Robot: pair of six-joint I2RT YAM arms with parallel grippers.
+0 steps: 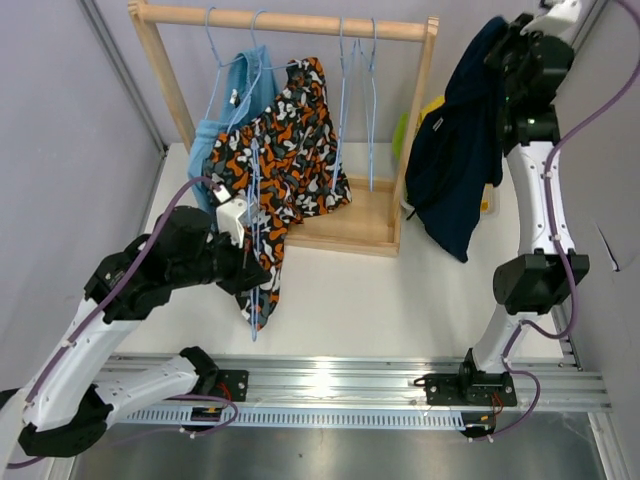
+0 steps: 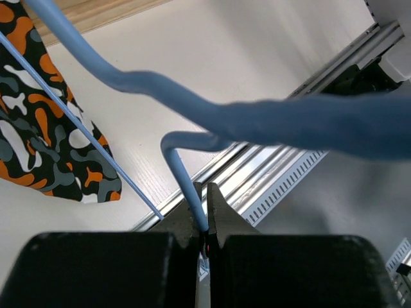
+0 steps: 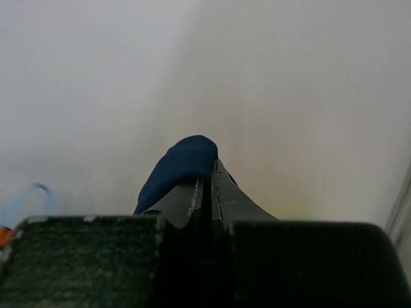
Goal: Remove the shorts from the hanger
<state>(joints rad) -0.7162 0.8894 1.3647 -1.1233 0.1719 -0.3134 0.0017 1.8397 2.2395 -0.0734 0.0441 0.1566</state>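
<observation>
Pinched between the shut fingers of the left hand (image 2: 207, 215), a light blue hanger (image 2: 185, 173) is held low in front of the wooden rack (image 1: 290, 20), with the camouflage shorts (image 1: 290, 150) draped against it. On the rack's rail are hung the light blue shorts (image 1: 235, 105) and two more hangers (image 1: 358, 100). Right of the rack, the navy shorts (image 1: 455, 150) are lifted above the worktop (image 1: 380, 280) by the raised right hand (image 3: 207, 176). Its grip on a fold is shown in the right wrist view.

shorts (image 1: 300, 150): 5 | blue hangers (image 2: 289, 122): 5 | wooden rack (image 1: 290, 20): 1 | arms (image 1: 540, 200): 2
</observation>
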